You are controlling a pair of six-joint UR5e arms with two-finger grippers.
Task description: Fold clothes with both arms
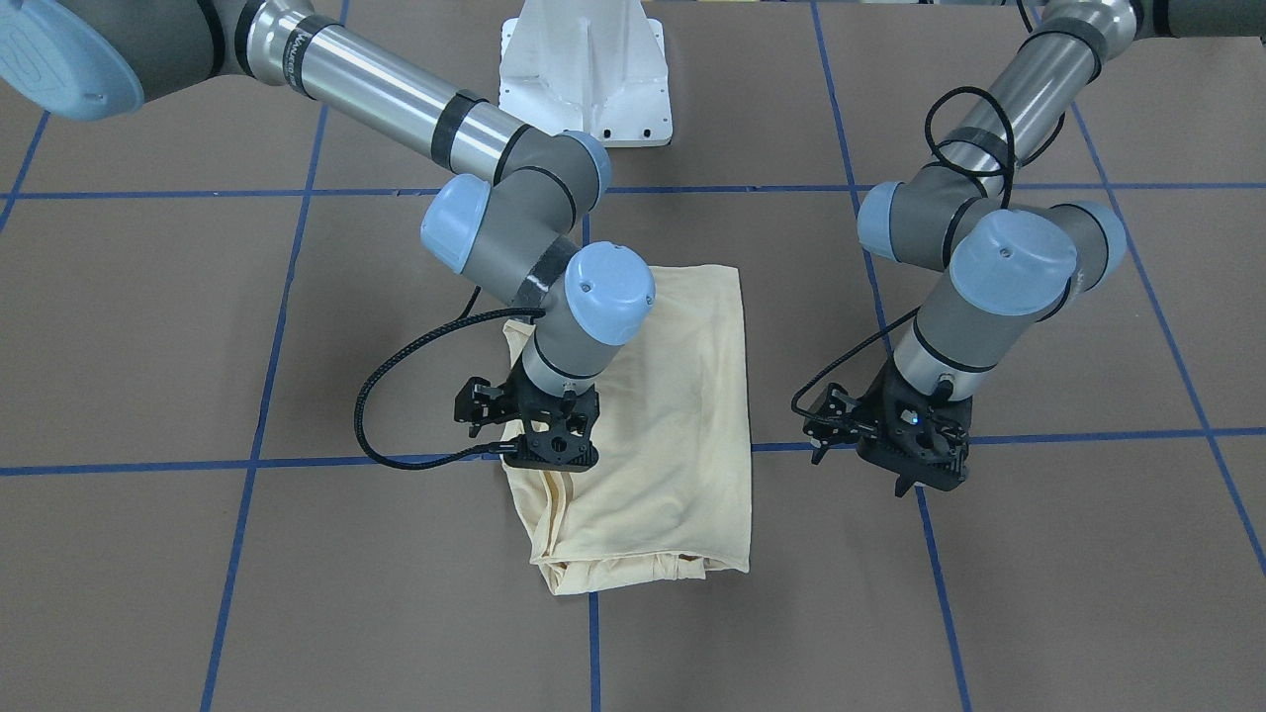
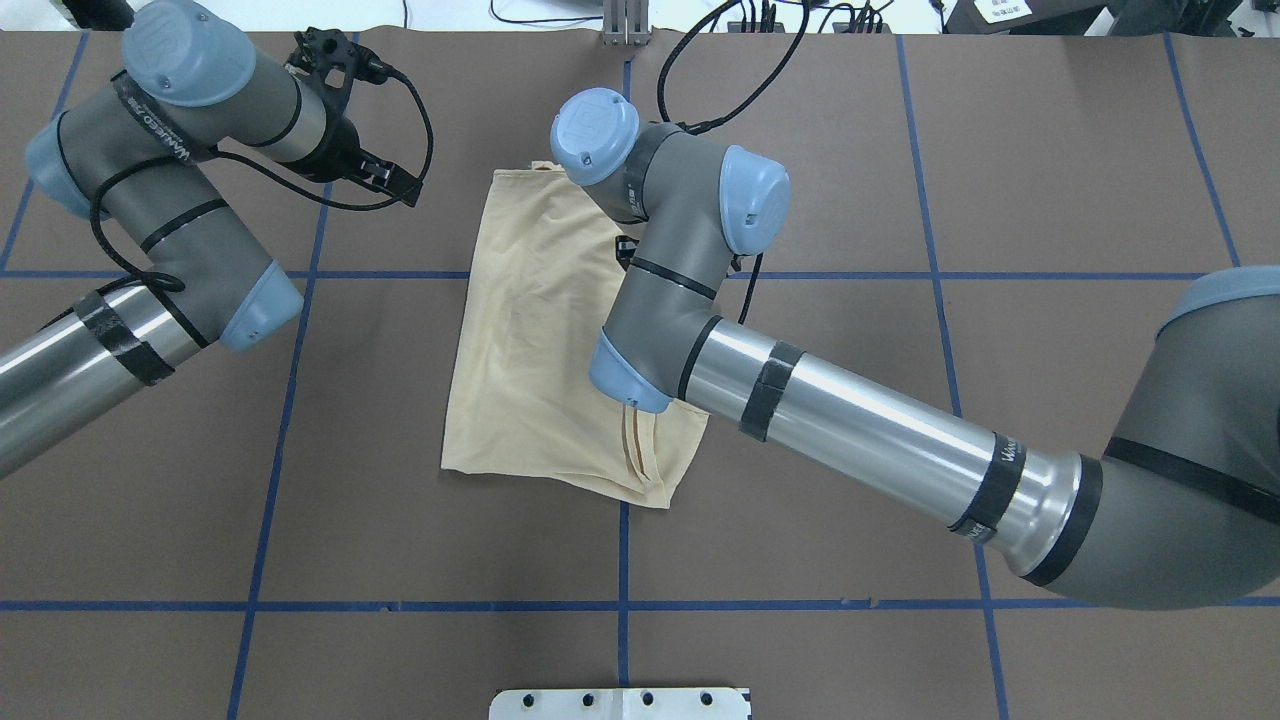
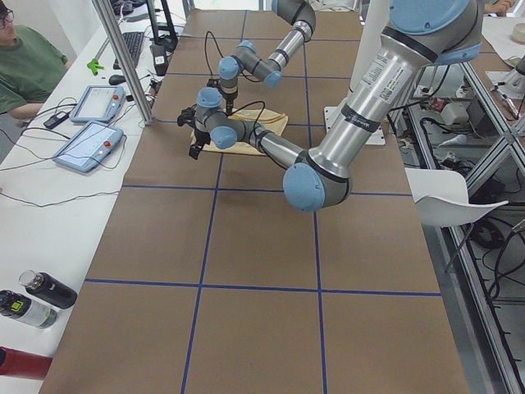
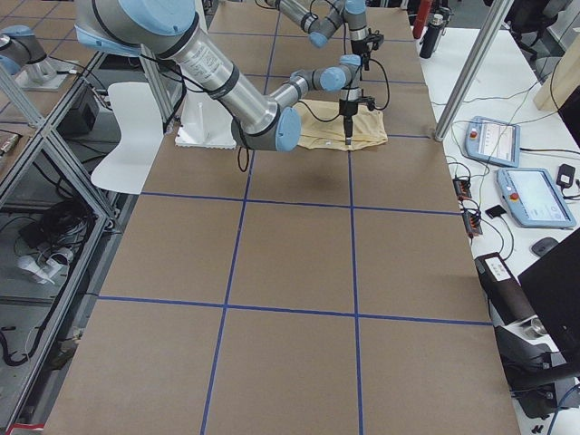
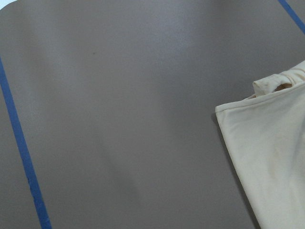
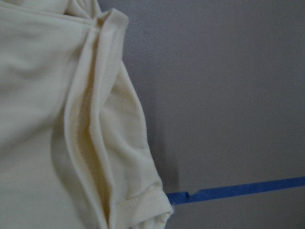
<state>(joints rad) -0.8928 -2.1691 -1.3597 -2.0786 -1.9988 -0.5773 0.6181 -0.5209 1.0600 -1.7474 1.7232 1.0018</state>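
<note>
The clothes are one pale cream-yellow shirt (image 1: pixel 663 415) lying folded into a narrow stack on the brown table (image 2: pixel 530 330). No print shows. My right gripper (image 1: pixel 552 457) hangs low over the stack's edge on the robot's right. The right wrist view shows layered folds and a hem (image 6: pixel 119 157) lying flat. My left gripper (image 1: pixel 920 480) hovers over bare table to the robot's left of the shirt (image 2: pixel 390 185), apart from it. The left wrist view catches only the shirt's corner (image 5: pixel 271 152). Both grippers are open.
Blue tape lines (image 2: pixel 620 605) grid the table. The white pedestal base (image 1: pixel 584 69) stands at the robot's side. A seated person (image 3: pixel 25 66), teach pendants (image 3: pixel 86 144) and bottles (image 3: pixel 33 300) line the side bench beyond the far table edge.
</note>
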